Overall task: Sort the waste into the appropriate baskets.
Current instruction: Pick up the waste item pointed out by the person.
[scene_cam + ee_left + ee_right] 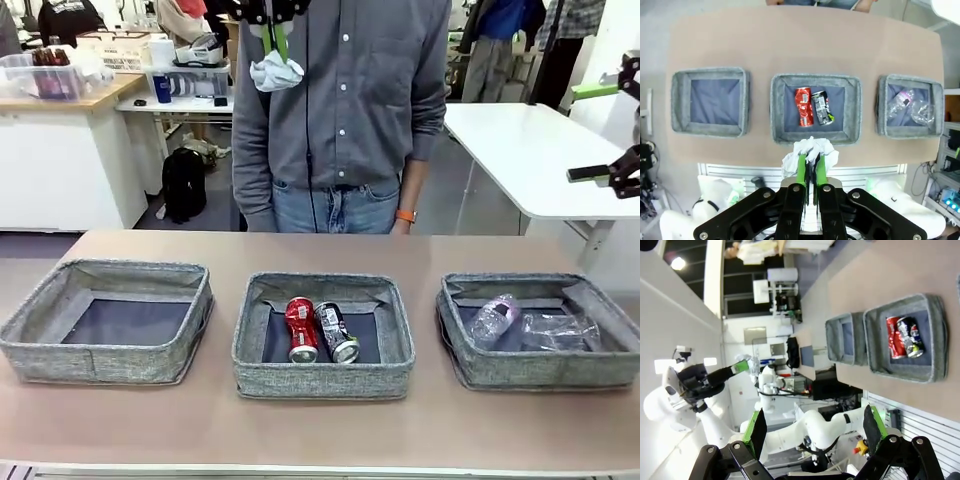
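front view: the left gripper [275, 45] hangs high at the top edge, its green-padded fingers pointing down and pinched on a small crumpled white paper wad [276, 72] that bulges just below the tips; well below the fingers, three shallow grey woven fabric baskets sit in a row on the tan table [320, 430]; the left basket [108, 320] shows a bare dark bottom; the middle basket [323, 335] holds a red drink can [300, 329] and a black-and-silver drink can [337, 332] lying side by side, touching, long axes running near to far; the right basket [540, 330] holds two clear plastic bottles lying flat, the one with a pinkish label [495, 319] angled, the other bottle [558, 329] lying crosswise beside it; the right gripper [612, 135] shows at the right edge, fingers well apart, holding nothing.

left wrist view: the fingers [801, 167] stand narrow, clamped on the wad, which spreads around the tips; beyond them lies the middle basket with both cans pointing away.

right wrist view: the fingers [758, 432] stand wide, nothing between them; the cans lie far beyond, up and right.
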### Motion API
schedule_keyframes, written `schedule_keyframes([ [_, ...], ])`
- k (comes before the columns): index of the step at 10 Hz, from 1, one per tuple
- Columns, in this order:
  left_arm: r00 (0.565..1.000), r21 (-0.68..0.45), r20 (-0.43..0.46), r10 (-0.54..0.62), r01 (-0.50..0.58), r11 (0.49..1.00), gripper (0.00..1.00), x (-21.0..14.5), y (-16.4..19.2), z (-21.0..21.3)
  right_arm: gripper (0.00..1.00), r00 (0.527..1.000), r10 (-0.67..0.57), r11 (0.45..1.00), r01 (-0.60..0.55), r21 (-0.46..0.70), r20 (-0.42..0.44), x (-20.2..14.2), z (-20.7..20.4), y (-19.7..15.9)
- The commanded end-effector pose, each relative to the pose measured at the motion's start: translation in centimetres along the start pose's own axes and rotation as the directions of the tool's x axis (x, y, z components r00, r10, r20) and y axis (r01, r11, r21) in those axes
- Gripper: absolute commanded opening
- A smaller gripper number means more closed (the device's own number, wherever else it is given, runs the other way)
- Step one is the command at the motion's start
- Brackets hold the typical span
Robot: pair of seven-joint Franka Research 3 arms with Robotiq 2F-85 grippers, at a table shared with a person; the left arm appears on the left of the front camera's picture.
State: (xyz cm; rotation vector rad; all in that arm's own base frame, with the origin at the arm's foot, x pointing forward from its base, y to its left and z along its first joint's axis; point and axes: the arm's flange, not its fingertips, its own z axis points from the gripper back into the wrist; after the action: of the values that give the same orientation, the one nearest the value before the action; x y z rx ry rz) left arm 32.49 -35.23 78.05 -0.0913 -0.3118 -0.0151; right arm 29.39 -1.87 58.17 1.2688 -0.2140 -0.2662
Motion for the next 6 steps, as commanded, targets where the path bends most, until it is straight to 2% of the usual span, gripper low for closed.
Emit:
schedule_keyframes([
  [1,1.000,-0.002,-0.005,-0.002,0.002,1.000,0.03,0.2,-0.2,-0.2,1.00,1.000,0.002,1.000,-0.003,0.013,0.018,0.3,-0.2,0.1],
  [3,1.000,-0.046,-0.001,0.023,-0.023,0.999,0.03,-0.4,-1.6,-0.8,1.00,1.000,0.002,1.000,-0.003,0.013,0.018,0.3,-0.2,0.1],
  [4,0.999,-0.050,-0.031,0.039,-0.041,0.998,0.03,-0.6,-2.0,-0.8,1.00,1.000,0.002,1.000,-0.003,0.013,0.018,0.3,-0.2,0.1],
  [5,1.000,-0.018,-0.006,-0.007,0.007,1.000,0.03,0.1,-1.0,-0.7,1.00,1.000,0.002,1.000,-0.003,0.013,0.018,0.3,-0.2,0.1],
  [6,1.000,-0.018,-0.006,-0.007,0.007,1.000,0.03,0.1,-1.0,-0.7,1.00,1.000,0.002,1.000,-0.003,0.013,0.018,0.3,-0.2,0.1],
])
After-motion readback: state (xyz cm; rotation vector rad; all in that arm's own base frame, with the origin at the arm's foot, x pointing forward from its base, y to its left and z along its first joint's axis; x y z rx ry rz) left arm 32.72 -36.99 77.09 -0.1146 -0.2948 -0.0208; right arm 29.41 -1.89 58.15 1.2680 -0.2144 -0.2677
